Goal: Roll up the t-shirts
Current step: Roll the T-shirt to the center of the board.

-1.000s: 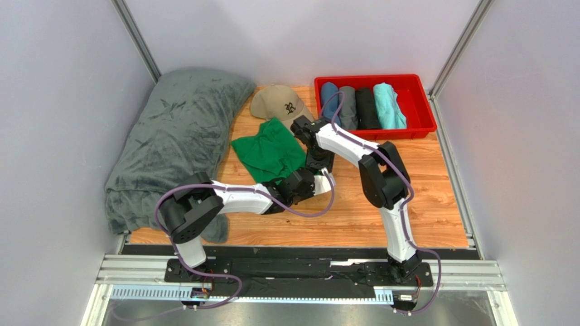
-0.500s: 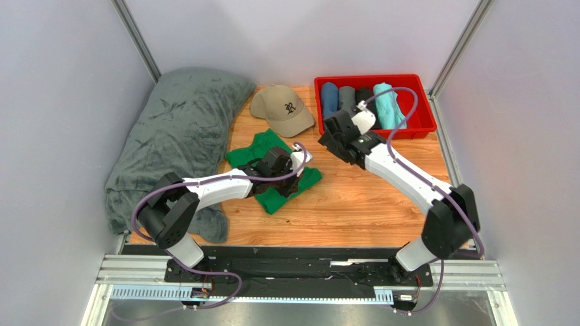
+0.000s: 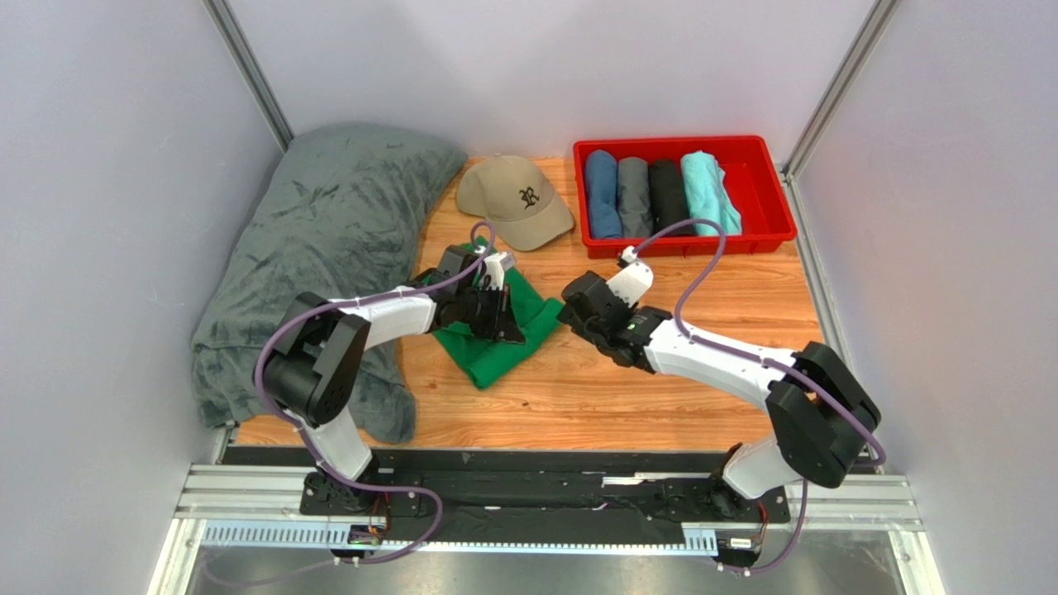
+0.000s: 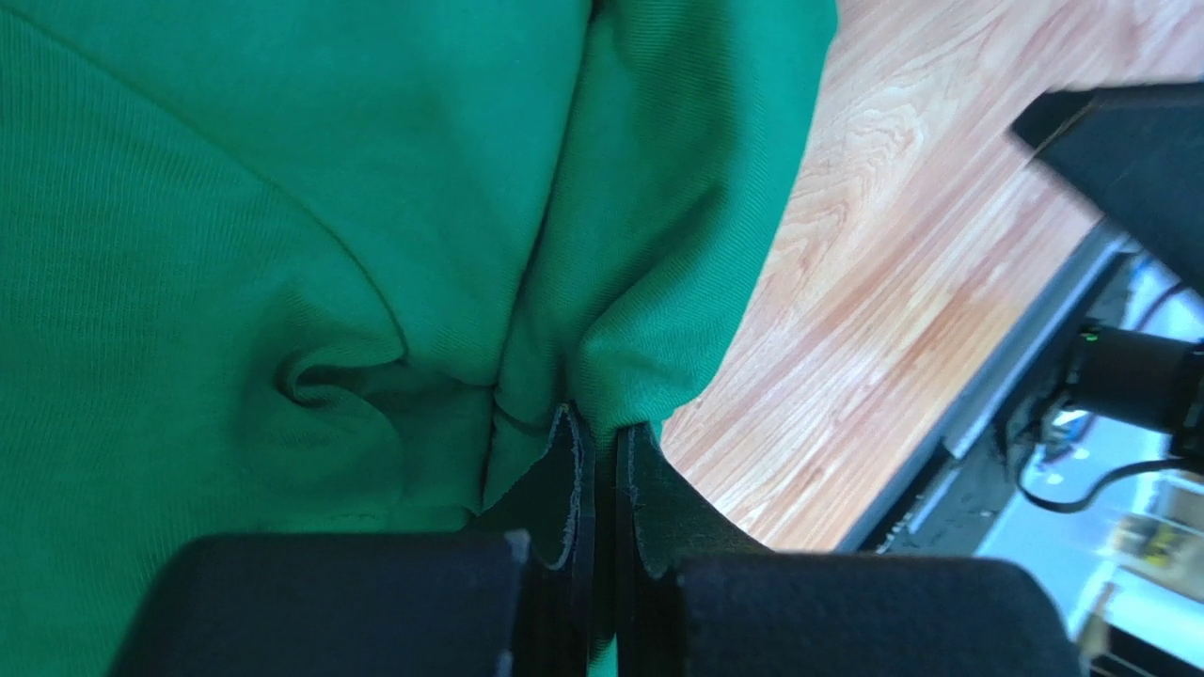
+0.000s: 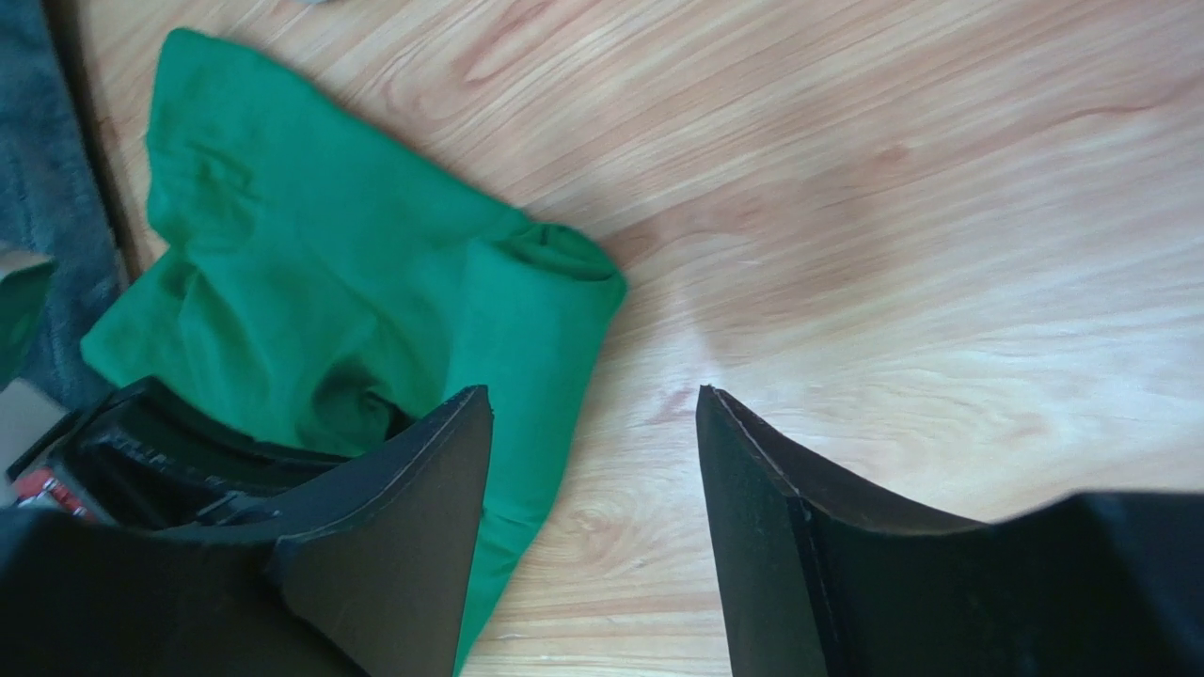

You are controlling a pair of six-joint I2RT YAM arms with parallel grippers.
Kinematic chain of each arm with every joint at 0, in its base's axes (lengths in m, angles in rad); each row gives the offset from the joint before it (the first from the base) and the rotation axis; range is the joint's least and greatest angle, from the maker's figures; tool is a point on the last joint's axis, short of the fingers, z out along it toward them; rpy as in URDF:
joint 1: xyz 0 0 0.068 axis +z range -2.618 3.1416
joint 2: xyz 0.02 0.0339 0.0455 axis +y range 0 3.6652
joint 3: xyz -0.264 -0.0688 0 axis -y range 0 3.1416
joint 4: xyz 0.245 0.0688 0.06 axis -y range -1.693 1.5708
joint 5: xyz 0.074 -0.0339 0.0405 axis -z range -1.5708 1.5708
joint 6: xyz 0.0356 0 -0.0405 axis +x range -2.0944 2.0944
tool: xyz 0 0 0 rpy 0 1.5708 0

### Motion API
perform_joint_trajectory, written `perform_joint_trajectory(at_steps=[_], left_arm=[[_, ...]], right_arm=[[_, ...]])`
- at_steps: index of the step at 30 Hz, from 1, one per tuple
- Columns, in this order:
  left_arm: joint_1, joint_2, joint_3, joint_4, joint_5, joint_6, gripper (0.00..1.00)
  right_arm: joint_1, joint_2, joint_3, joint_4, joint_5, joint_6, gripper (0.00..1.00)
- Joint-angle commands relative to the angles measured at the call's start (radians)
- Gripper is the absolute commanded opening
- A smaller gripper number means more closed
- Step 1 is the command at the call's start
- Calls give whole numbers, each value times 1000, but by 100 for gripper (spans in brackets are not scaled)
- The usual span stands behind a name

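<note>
The emerald-green t-shirt (image 3: 503,341) lies bunched and partly folded on the wooden table, left of centre. My left gripper (image 3: 497,316) is on top of it, shut on a pinched fold of the green fabric (image 4: 664,282). In the left wrist view the left gripper (image 4: 601,430) has its jaws closed with cloth between the tips. My right gripper (image 3: 571,310) is open and empty just right of the shirt. In the right wrist view the right gripper (image 5: 594,402) hovers over bare wood at the edge of the shirt (image 5: 353,282). Rolled blue, grey, black and aqua tees (image 3: 662,192) lie in the red bin.
The red bin (image 3: 770,217) stands at the back right. A tan baseball cap (image 3: 515,198) lies just behind the green shirt. A big grey-green plush blanket (image 3: 311,248) fills the left side. Bare wood (image 3: 696,409) lies front right of the shirt.
My right gripper swung over from the front of the red bin to the shirt's right edge. My left gripper moved left with the fabric, and the shirt is more bunched.
</note>
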Motion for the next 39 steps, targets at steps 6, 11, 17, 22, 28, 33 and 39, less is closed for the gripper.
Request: perform_joint_trajectory(at_steps=[6, 11, 17, 22, 28, 33, 39], left_arm=[[37, 56, -10, -13, 34, -66, 0], [38, 64, -10, -11, 27, -59, 0], [41, 56, -13, -18, 36, -34, 0], [41, 32, -21, -16, 41, -16, 0], [40, -22, -20, -10, 19, 12, 22], [41, -127, -23, -13, -68, 107, 48], [14, -252, -24, -5, -269, 225, 51]], right_arm=[[39, 176, 54, 231, 14, 36, 58], [43, 240, 83, 211, -6, 59, 57], [42, 319, 137, 190, -14, 73, 54], [37, 414, 293, 26, -7, 70, 36], [25, 459, 379, -153, -10, 73, 13], [5, 483, 468, -351, -3, 36, 3], [-38, 525, 559, -538, 11, -19, 1]])
